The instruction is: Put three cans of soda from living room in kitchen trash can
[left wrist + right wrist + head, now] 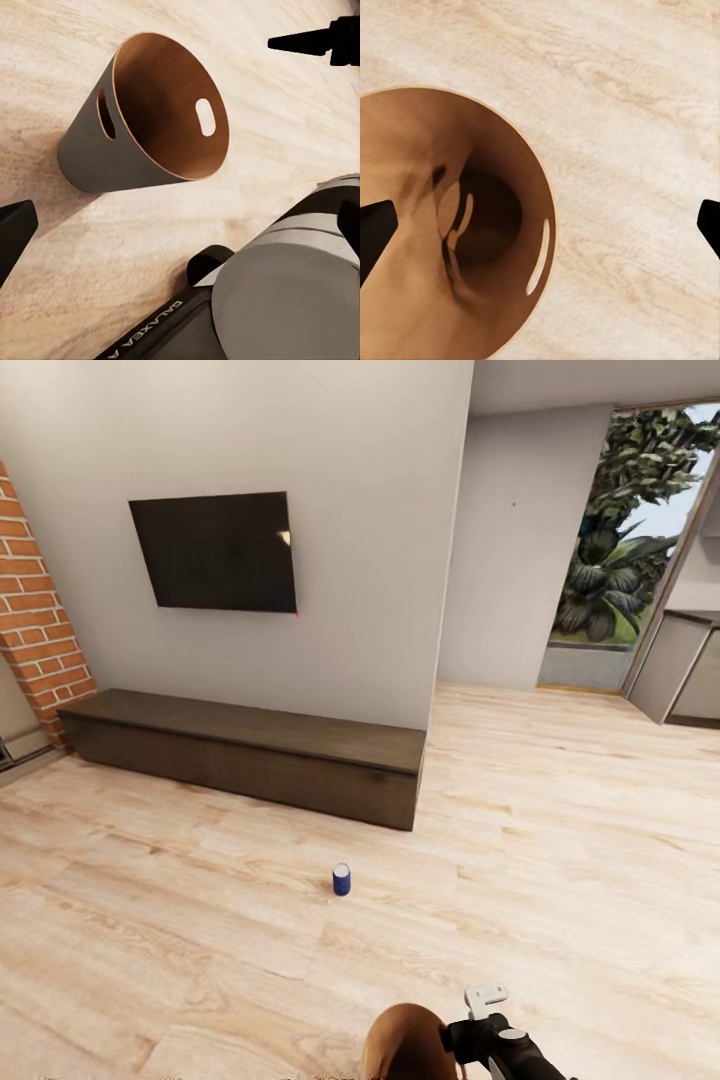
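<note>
On my head view, a small dark blue soda can with a silvery top (pixel 341 879) stands upright on the light wood floor (pixel 560 840), near the long low dark-wood cabinet (pixel 250 750) under the black wall television (pixel 215 552). The round brown bin (pixel 408 1042) sits at the bottom edge.

My left wrist view shows the bin beyond the left gripper (pixel 169 135), whose fingertips stand wide apart.

My right wrist view looks into the bin; the right gripper (pixel 540 225) has its fingertips apart, holding nothing.

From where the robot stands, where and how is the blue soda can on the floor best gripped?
Grip the blue can around its curved side, midway up, probably coming from the robot's side or from above: it stands upright on the wood floor, apart from the low cabinet.
</note>
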You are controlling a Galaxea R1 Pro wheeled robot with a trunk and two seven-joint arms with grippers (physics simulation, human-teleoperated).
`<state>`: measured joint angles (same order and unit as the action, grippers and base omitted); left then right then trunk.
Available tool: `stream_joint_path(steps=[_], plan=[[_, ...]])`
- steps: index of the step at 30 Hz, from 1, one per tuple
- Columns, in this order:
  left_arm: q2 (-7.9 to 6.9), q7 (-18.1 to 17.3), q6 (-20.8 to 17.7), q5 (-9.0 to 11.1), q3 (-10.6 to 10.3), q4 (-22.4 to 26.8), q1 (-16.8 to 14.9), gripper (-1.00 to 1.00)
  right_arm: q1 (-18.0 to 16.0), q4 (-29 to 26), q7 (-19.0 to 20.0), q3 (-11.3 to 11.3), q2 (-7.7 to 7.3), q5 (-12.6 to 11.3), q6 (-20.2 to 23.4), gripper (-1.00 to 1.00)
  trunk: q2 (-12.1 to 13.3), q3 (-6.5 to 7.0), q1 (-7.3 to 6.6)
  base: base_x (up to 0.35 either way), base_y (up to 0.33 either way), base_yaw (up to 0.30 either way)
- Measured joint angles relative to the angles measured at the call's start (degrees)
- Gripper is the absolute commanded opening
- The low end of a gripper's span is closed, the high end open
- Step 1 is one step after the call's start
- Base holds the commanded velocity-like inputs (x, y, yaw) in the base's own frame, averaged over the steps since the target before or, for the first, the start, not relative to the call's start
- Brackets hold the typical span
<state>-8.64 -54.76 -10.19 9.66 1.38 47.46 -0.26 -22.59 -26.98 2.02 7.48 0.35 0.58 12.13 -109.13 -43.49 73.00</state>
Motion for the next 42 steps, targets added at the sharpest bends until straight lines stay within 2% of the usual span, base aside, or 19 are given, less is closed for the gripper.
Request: stream_joint_path(steps=[27,37,42], plan=[[0.01,0.0,0.0,0.0,-0.1,0.0,0.0,1.0,0.0,0.0,0.0,0.1,0.0,0.0,0.0,1.0,-10.8,-7.27,5.93,0.0,0.0,0.0],[0.02,0.0,0.0,0.0,-0.1,0.0,0.0,1.0,0.0,0.0,0.0,0.1,0.0,0.0,0.0,1.0,-10.8,-7.62,5.94,0.0,0.0,0.0],[0.02,0.0,0.0,0.0,-0.1,0.0,0.0,1.0,0.0,0.0,0.0,0.1,0.0,0.0,0.0,1.0,-12.8,-8.76,7.03,0.0,0.0,0.0]])
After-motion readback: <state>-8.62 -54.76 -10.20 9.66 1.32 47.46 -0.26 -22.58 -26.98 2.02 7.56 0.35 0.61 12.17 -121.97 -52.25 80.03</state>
